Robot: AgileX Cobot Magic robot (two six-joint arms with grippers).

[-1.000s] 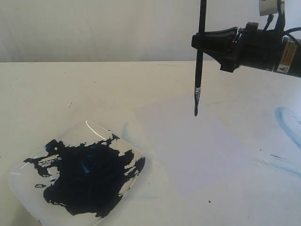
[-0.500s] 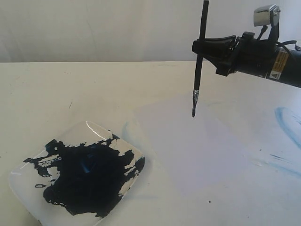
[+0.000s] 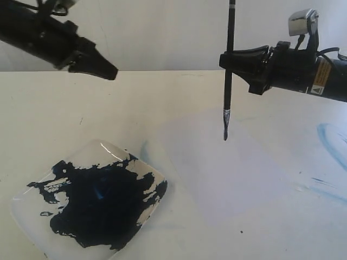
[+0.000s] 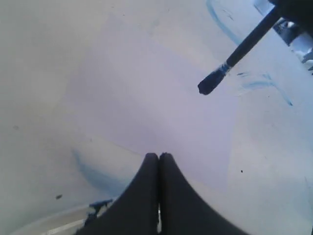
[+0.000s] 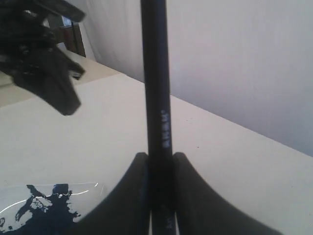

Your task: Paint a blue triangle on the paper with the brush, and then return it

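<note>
A cream table (image 3: 65,119) fills the lower part of the frame. At lower left sits a clear square plate (image 3: 101,143), mostly covered by a dark navy paint puddle (image 3: 97,203). Just right of it lies the paper (image 3: 238,173) (barely lighter than the tabletop). Faint light-blue smears (image 3: 331,142) mark the far right edge.

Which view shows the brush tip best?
Left wrist view: the brush tip is close and clear against the paper. Exterior view shows most of the brush upright in the right gripper, tip small. Right wrist view shows only the handle between the jaws; tip out of frame.
</note>
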